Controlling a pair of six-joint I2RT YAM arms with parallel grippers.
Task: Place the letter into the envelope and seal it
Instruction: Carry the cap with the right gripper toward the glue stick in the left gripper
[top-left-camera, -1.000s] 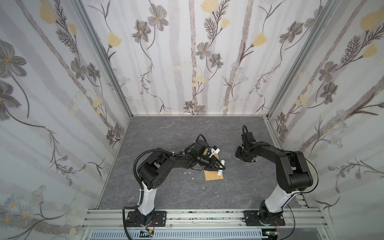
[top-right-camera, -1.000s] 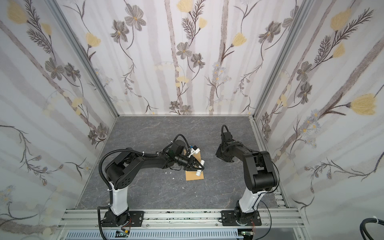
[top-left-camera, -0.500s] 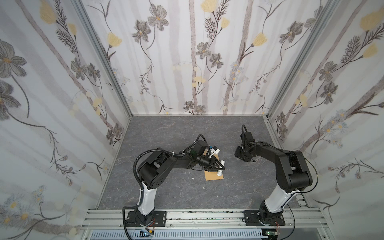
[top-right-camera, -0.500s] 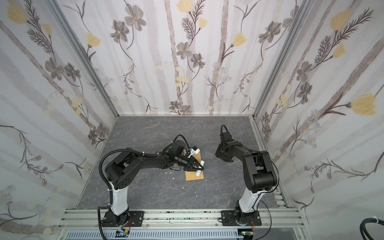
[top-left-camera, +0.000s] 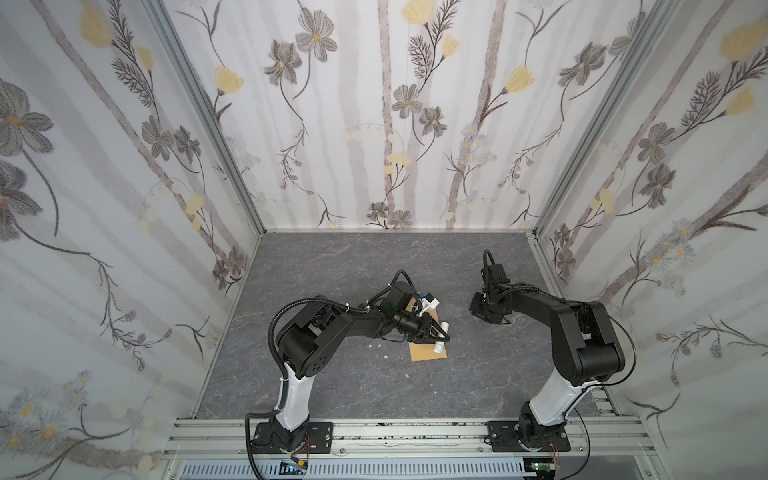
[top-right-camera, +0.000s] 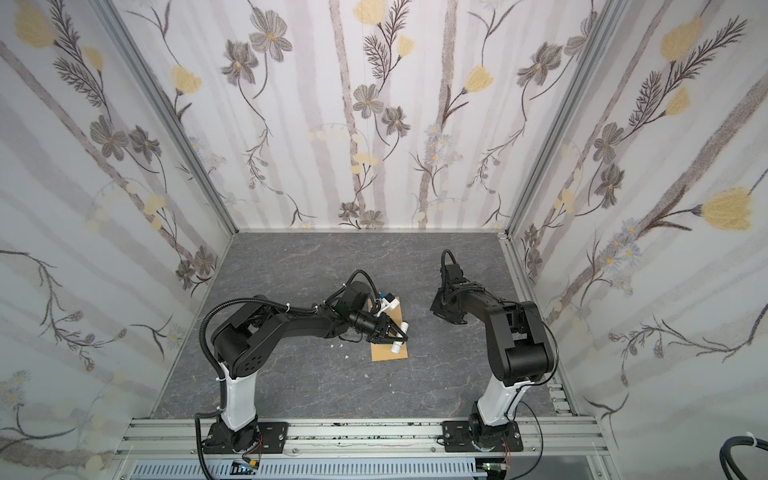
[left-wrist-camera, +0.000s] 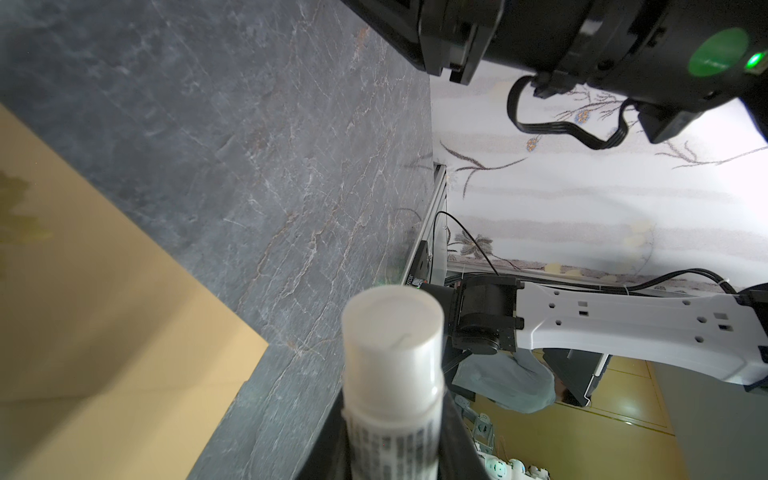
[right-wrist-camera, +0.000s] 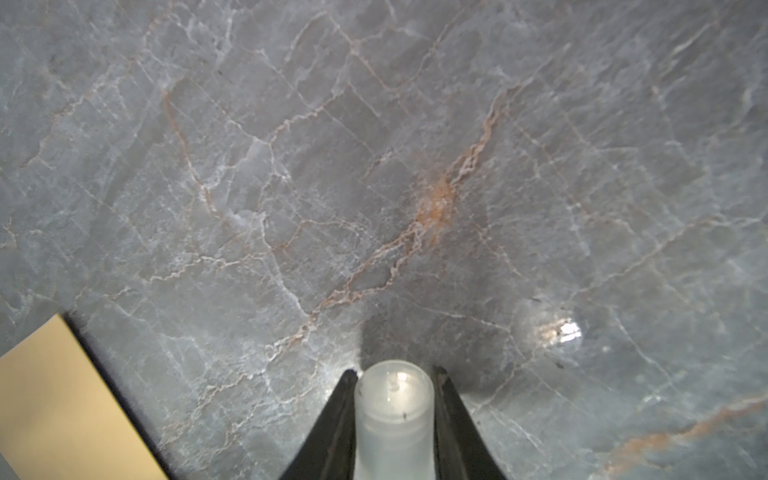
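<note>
My left gripper (top-left-camera: 439, 336) is clamped on a white cylindrical tube (left-wrist-camera: 392, 374) with a printed label. It is poised over the long kraft-brown paper envelope (top-left-camera: 428, 354), which lies flat near the middle of the grey marbled tabletop (top-left-camera: 332, 266). My right gripper (right-wrist-camera: 394, 376) is at about 2 o'clock from the envelope and well apart from it. Its fingers press on either side of a small frosted translucent cap (right-wrist-camera: 392, 411), low over bare stone.

What worries me is that nothing pins the envelope, so a stroke of the tube across it could drag it or crumple the paper. The arm hides the flap, so I could easily smear the wrong face or the table. The cap looks slick and is held only at the fingertips, so it may squirt out and roll.

The envelope is the only container here. I see no letter anywhere, so I judge it is already inside, though I cannot confirm that. A few white flecks (top-left-camera: 376, 345) lie at 9 o'clock from the envelope.
</note>
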